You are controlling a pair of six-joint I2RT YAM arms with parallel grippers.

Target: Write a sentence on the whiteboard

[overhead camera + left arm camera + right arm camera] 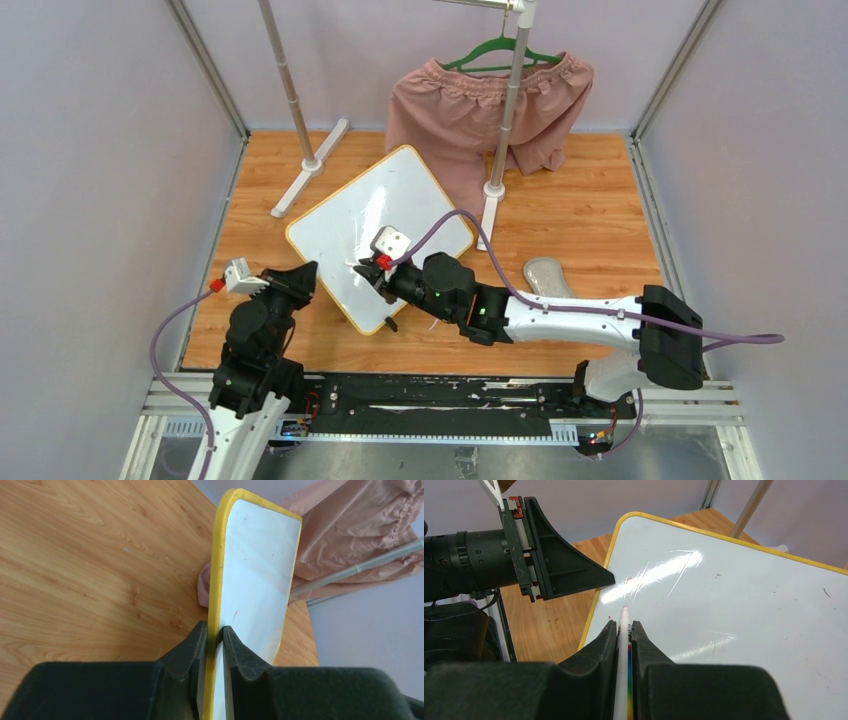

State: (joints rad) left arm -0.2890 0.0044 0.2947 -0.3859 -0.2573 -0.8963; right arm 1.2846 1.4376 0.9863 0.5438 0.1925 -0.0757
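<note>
The whiteboard (400,200), white with a thin yellow frame, is held up askew above the wooden table. My left gripper (305,277) is shut on its near-left yellow edge (216,595), one finger on each face (215,636). My right gripper (372,268) is shut on a white marker (625,630) with a rainbow stripe. The marker's tip points at the whiteboard (734,605) close to its left edge; contact cannot be told. No sentence is in view on the white surface, only tiny red specks. The left gripper's finger (569,567) shows beside the frame in the right wrist view.
Pink shorts (480,105) hang on a green hanger from a rack whose poles (290,90) and white feet (312,165) stand just behind the board. A pale grey object (548,275) lies just behind the right arm. Enclosure walls stand on both sides.
</note>
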